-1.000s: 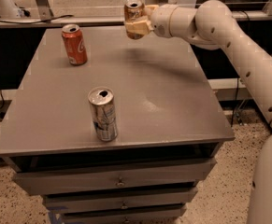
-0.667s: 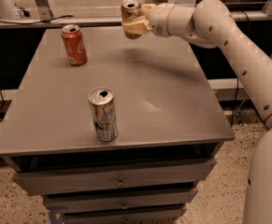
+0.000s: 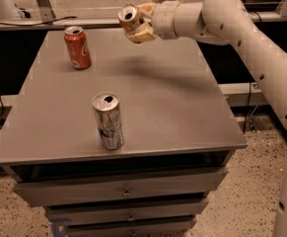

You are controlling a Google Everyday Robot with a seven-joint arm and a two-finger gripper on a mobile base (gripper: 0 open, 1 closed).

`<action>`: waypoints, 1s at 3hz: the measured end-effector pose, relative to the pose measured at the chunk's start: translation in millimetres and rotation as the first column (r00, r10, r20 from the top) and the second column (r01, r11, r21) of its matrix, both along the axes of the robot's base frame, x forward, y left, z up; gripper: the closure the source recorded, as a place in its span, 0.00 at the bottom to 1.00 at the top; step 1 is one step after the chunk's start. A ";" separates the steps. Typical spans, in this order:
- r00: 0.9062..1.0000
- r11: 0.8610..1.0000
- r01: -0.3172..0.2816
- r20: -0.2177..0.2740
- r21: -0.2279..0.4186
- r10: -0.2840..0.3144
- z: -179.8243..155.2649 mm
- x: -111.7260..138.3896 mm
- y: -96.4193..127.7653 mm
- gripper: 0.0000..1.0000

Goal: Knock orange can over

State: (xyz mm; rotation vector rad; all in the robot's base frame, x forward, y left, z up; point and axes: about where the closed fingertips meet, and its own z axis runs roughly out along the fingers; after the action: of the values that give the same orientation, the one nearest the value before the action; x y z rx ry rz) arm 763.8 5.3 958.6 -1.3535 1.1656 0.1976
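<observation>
Camera view has my tool (image 3: 137,21) over the far edge of the bench (image 3: 172,98), a little right of that edge's middle. It is clamped on the orange can (image 3: 129,16). One tan finger (image 3: 144,33) lies under the can's side and the other lies over it, both touching the metal.

The orange can sticks out of the tool to the left. It is tilted well off upright, with its open silver top turned left and toward the camera. Its lower end is hidden behind the tool, but the can hangs well above the bench, not touching it.

My arm (image 3: 232,14) reaches in from the right, crossing above the far right corner of the bench, with the wrist roughly level. A soft shadow falls on the bench just nearer than the tool.

The red can (image 3: 77,47) stands upright near the far left corner, well apart from the tool. The silver can (image 3: 108,120) stands upright toward the near edge, left of its middle, also well apart from the tool and from the red can. Drawers (image 3: 125,192) sit below the near edge of the bench.
</observation>
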 end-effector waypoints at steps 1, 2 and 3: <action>0.993 0.972 -0.055 0.086 -0.227 0.076 -6.0 -26.8 4.8 1.00; 0.986 0.901 -0.062 0.112 -0.429 0.122 -14.2 -43.8 -2.2 1.00; 0.983 0.800 -0.034 0.125 -0.599 0.135 -17.2 -47.0 -14.1 1.00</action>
State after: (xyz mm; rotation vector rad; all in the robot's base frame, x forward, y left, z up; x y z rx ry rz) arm 716.8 -8.8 941.5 -1.9404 1.0670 -0.2422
